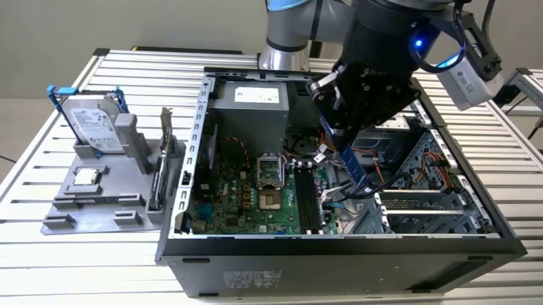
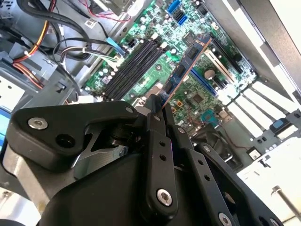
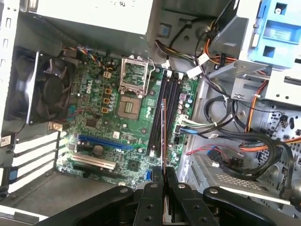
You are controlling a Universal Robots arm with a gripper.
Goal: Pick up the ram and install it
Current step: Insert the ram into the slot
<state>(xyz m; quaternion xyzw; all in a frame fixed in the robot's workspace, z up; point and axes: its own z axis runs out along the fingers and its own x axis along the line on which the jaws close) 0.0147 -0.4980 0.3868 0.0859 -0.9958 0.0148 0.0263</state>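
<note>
Slatted metal tabletop (image 1: 127, 70) carries an open computer case (image 1: 339, 267), lying on its side with the motherboard (image 1: 246, 197) facing up. At the exterior view's left, beside the case, a grey fixture (image 1: 93, 203) holds a silver hard drive in a blue frame (image 1: 89, 121) upright.

The arm (image 1: 288, 32) reaches down over the case from the far side. Its black fingers (image 2: 157, 141) are clamped near the middle of the ram (image 1: 354, 168), pressing on its two flat faces. The ram hangs from them, long axis pointing down into the case and slightly tilted, its lower end low among the cables near the drive cage.

In the second wrist view the ram (image 2: 186, 68) shows its row of black chips as it stretches away from the fingers above the green board, just beside the black memory slots (image 2: 131, 68). In the first wrist view the ram (image 3: 163, 132) is seen edge-on, a thin line running parallel to the memory slots (image 3: 157, 113), with the fingers (image 3: 153, 202) closed on either side of it. It is not yet seated in a slot. The processor socket (image 3: 130, 106) lies just beyond the slots, and a black fan (image 3: 47, 92) sits at the case wall.
</note>
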